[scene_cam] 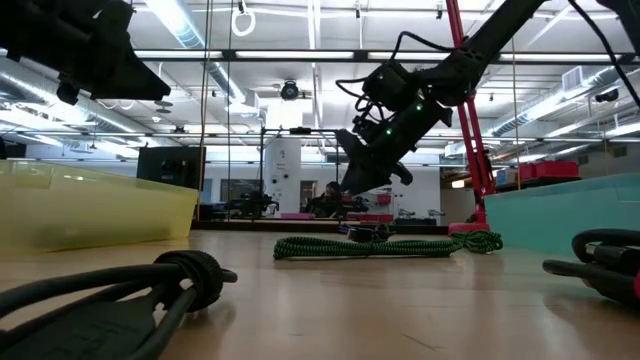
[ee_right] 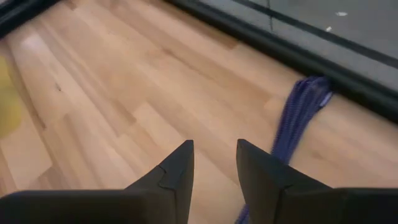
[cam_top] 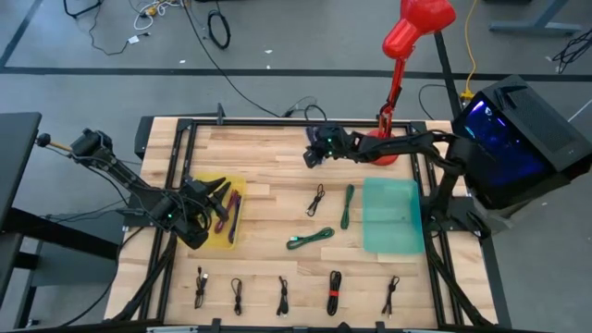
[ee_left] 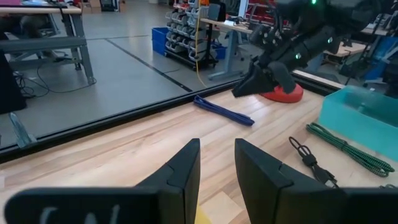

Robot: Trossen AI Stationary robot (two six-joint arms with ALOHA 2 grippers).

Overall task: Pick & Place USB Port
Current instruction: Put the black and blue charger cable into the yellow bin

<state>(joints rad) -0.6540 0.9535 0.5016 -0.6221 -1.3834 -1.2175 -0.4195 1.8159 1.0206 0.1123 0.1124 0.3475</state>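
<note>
Purple USB cable (ee_right: 298,124) lies bundled on the wooden table (ee_right: 124,93).

grey floor (cam_top: 277,37), ceiling strip lights (scene_cam: 190,25)

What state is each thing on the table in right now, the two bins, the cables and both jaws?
Yellow bin: holds cables, left gripper above it, jaws open, empty.
Teal bin: looks empty.
Right gripper: raised above the table's far side, jaws open, empty.
Purple cable: lying by the far edge, untouched.
Green cables: two, lying loose mid-table.
Black cable: lying beside them.
Front-row cables: five, bundled.
</note>
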